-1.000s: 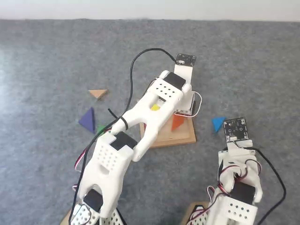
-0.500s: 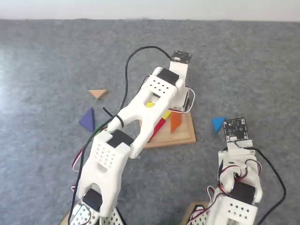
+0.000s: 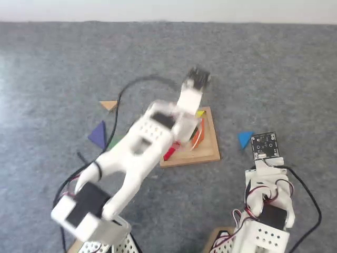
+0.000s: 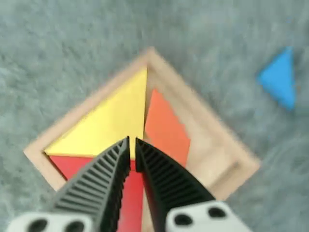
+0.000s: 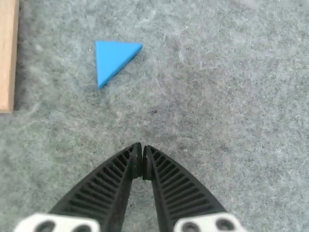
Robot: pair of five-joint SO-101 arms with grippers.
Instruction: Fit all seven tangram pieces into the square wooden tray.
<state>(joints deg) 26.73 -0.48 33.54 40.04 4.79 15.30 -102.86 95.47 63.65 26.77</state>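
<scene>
Pale honey wood on the tray, plain and unpatterned. Inside it there's a bright yellow triangle, an orange piece alongside it and a red piece at one of the yellow's short edges. Out to one side of the tray sits a sky-blue triangle; off the opposite side, a deep indigo triangle, a sliver of green and a tan triangle close to the tray's own wood tone. The worktop is mottled grey felt. Both arms, left and right, are white with black cables, and their jaws are black with ribbed faces.
</scene>
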